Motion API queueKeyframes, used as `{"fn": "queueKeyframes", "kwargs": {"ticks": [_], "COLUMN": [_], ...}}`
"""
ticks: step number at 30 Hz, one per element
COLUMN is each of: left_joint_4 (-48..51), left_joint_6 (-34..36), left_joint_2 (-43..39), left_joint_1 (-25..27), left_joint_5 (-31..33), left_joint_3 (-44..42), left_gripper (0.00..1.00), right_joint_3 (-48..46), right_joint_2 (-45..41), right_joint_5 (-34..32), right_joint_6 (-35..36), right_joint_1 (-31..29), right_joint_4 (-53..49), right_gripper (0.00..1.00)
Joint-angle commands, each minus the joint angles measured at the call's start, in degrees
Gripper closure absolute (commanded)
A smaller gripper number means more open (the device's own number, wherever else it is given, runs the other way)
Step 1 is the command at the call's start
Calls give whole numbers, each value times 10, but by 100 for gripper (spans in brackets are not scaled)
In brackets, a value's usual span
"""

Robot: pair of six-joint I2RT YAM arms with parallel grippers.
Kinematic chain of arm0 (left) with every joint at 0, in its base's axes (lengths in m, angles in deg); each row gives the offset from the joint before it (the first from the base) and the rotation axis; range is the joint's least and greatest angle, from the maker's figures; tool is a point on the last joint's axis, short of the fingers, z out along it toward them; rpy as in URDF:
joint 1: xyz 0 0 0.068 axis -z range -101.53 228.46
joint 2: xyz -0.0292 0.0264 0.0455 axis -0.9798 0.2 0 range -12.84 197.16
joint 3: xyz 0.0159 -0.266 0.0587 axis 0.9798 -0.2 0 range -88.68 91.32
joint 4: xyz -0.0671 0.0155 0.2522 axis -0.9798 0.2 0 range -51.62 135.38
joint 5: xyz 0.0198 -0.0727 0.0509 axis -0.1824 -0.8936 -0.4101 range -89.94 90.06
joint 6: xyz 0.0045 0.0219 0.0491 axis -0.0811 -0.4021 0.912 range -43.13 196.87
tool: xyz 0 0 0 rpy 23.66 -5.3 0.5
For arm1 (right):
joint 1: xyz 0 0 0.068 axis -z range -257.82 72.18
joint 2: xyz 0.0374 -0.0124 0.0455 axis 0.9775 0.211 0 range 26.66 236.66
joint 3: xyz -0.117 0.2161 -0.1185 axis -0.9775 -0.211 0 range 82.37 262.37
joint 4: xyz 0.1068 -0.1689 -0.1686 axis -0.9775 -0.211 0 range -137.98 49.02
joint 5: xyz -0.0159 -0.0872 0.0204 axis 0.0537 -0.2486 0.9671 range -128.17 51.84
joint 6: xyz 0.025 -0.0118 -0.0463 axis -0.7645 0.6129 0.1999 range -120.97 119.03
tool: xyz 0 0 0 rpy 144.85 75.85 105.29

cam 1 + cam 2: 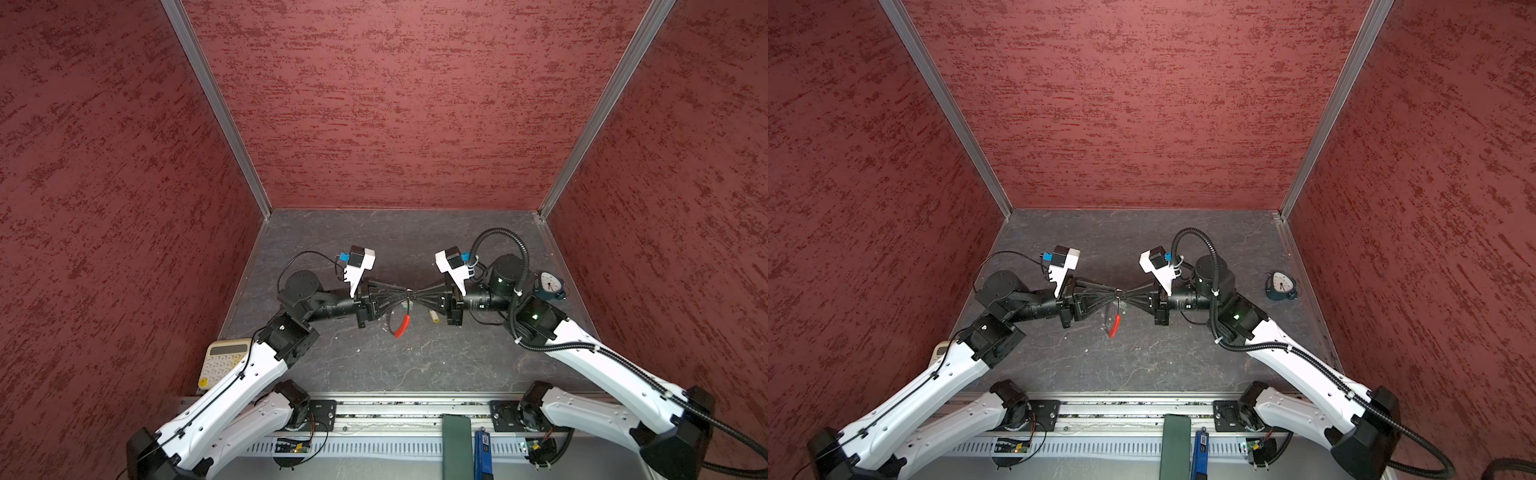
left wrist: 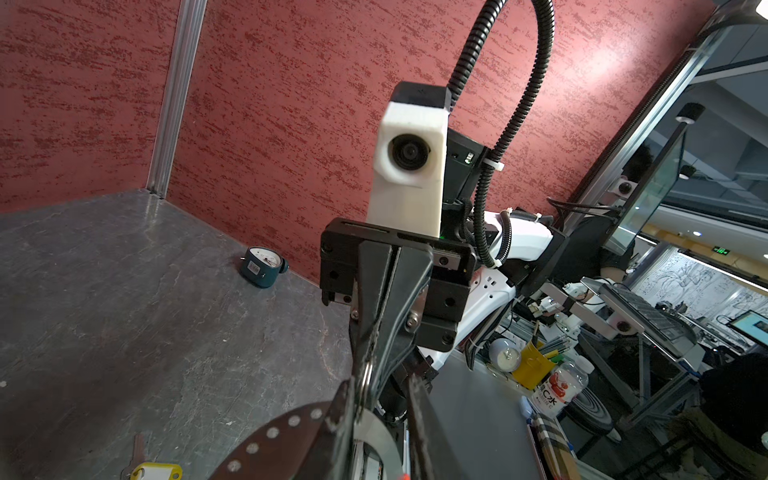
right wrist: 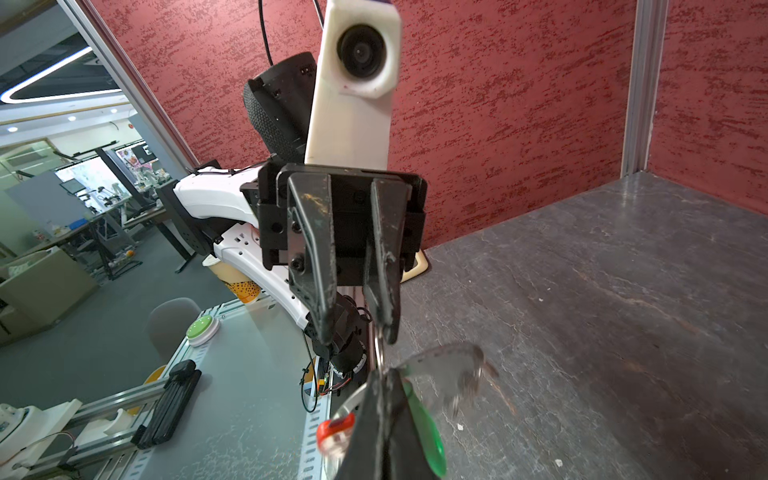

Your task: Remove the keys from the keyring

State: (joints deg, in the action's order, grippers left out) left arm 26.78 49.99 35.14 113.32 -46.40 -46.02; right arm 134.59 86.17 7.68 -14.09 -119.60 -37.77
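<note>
Above the table point(image 1: 419, 365) centre | right gripper point(image 1: 416, 293) clamped on keyring point(image 1: 402, 325) | left gripper point(image 3: 357, 332) jaws gapped around small ring point(image 3: 379, 345) | risk (we judge): off-centre closing slips, ring twists, green key tag point(image 3: 424, 436) swings toward 6 o'clock.

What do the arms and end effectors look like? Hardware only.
The left arm and right arm: white shells, black joints. The left end effector and right end effector: black, two tapered scuffed fingers, white camera housing on each. Right has black corrugated conduit; left a thin black cable.

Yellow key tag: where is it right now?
In a top view the yellow key tag lies loose on the table, just right of the hanging red sleeve, on the near side of the right hand.
</note>
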Motion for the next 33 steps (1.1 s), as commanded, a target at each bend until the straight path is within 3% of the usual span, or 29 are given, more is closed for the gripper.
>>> {"fn": "queueKeyframes", "kwargs": {"ticks": [1, 12, 18, 24, 33], "left_joint_4": [0, 0, 3, 1, -3], "left_joint_6": [14, 14, 14, 12, 12], "left_joint_2": [2, 10, 11, 14, 20], "left_joint_1": [3, 7, 11, 14, 23], "left_joint_5": [-4, 1, 1, 2, 7], "left_joint_3": [15, 18, 17, 16, 19], "left_gripper": [78, 90, 85, 93, 90], "right_joint_3": [3, 11, 16, 18, 15], "right_joint_2": [1, 9, 9, 7, 8], "right_joint_5": [5, 3, -6, -17, -25], "right_joint_6": [0, 6, 13, 14, 8], "right_joint_1": [3, 3, 3, 3, 3], "right_joint_4": [23, 8, 1, 3, 17], "right_gripper": [100, 100, 100, 100, 100]}}
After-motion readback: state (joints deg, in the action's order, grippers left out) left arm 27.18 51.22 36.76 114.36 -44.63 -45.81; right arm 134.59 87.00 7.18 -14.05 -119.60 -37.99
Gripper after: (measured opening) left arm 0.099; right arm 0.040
